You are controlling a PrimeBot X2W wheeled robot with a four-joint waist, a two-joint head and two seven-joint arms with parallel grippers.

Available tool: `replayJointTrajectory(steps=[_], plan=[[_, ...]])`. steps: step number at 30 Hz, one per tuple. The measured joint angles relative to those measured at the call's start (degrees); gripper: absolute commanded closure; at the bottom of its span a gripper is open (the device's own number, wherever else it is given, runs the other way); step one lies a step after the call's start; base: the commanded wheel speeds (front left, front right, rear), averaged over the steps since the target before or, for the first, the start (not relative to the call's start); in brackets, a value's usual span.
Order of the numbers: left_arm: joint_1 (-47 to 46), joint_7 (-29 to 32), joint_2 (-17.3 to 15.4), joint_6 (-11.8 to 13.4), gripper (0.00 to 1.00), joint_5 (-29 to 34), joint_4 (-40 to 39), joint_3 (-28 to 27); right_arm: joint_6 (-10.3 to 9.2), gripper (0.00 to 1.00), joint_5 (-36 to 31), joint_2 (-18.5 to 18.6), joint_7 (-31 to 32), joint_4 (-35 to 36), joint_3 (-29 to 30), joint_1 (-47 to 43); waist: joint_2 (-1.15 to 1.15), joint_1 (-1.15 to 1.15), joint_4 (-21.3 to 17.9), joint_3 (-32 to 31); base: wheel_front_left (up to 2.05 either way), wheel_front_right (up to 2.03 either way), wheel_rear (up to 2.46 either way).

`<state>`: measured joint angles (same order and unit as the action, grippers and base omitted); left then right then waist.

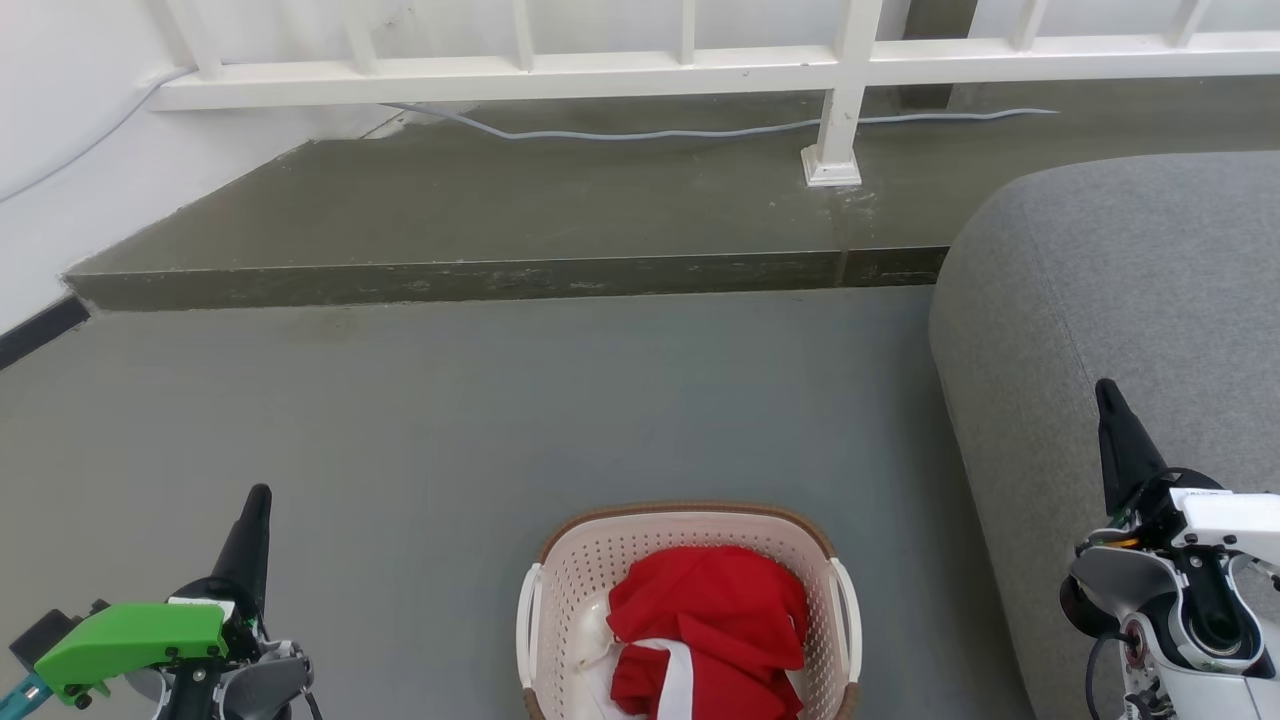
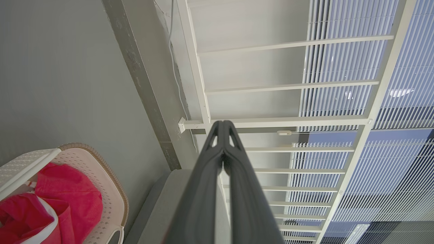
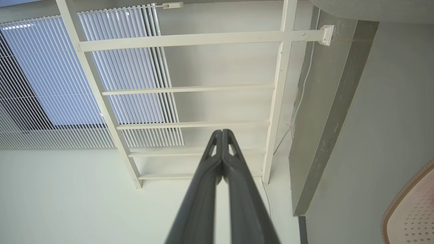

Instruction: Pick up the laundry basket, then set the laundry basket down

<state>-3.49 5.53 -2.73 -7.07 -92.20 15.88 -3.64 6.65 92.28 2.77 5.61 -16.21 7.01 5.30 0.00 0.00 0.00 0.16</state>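
The laundry basket [image 1: 570,590], cream perforated plastic with a brown rim and white side handles, stands on the grey floor at the bottom centre of the head view. Red and white clothes [image 1: 715,630] lie inside it. My left gripper [image 1: 258,497] is at the lower left, well to the left of the basket, fingers pressed together and empty. My right gripper [image 1: 1105,390] is at the lower right, over the sofa's side, also shut and empty. In the left wrist view the left gripper [image 2: 222,123] is shut, with the basket [image 2: 112,189] at the lower left. The right wrist view has the right gripper [image 3: 222,131] shut and the basket's rim [image 3: 403,196] at the lower right.
A grey sofa [image 1: 1120,300] fills the right side, close to the basket. A raised concrete step [image 1: 500,275] crosses the floor ahead, with a white railing [image 1: 700,70] and a grey cable [image 1: 640,132] on it. A white wall [image 1: 60,150] is at the left. Open floor lies between basket and step.
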Motion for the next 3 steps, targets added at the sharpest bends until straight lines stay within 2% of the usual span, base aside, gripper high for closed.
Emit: replayJointTrajectory(steps=[3], plan=[[0.00, 0.00, 0.00, 0.00, 1.00, 0.01, 0.00, 0.00, 0.00, 1.00, 0.00, 0.00, 0.00, 0.01, 0.01, 0.00, 0.00, 0.00, 0.00, 0.00, 0.00, 0.00, 0.00]])
